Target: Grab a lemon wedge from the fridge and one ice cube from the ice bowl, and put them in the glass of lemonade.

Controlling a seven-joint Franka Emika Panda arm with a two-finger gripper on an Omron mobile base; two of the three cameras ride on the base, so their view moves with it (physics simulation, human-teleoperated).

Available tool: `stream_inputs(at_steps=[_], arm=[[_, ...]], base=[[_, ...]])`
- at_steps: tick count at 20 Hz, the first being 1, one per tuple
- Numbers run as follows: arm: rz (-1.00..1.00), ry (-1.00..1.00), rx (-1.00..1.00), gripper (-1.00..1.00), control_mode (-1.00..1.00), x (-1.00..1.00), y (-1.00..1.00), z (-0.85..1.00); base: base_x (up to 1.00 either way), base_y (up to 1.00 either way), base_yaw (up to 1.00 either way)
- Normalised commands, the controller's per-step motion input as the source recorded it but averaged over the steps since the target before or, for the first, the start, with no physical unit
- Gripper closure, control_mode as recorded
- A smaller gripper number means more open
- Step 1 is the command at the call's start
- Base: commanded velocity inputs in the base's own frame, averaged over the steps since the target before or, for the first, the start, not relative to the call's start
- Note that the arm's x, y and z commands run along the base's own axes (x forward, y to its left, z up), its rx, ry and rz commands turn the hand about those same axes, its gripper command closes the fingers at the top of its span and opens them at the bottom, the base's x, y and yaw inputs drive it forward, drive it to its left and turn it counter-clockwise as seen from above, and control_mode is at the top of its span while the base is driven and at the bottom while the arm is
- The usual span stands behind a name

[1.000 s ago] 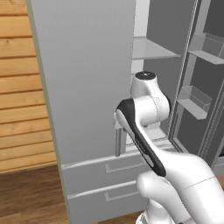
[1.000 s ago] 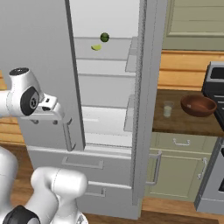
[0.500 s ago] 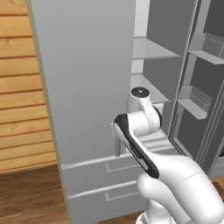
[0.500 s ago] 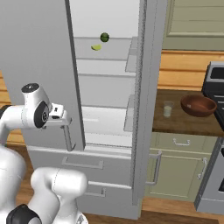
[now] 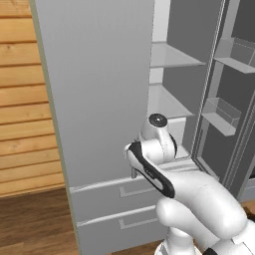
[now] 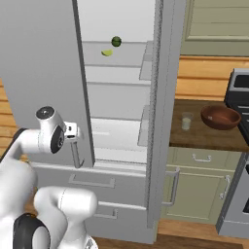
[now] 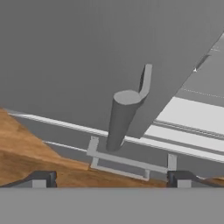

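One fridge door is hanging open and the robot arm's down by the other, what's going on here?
The fridge stands with only its right door open. The gripper is open and empty, low beside the top end of the left door's bar handle. The lemon wedge lies on an upper shelf beside a dark green ball. On the counter, the glass of lemonade and the ice bowl wait untouched.

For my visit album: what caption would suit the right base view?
Right fridge door open, lemon wedge on an upper shelf, robot's open tool by the left door's handle.
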Motion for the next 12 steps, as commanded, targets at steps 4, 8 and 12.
stream_inputs(at_steps=[4, 8, 12], arm=[[0.02, -0.05, 0.0, -1.0, -1.0, 0.51, 0.19, -0.24], [-0.04, -0.05, 0.0, -1.0, -1.0, 0.19, 0.0, -0.31], [-0.17, 0.0, 0.0, -1.0, -1.0, 0.0, 0.0, -0.21]], base=[[0.0, 0.0, 0.0], [0.0, 0.0, 0.0], [0.0, 0.0, 0.0]])
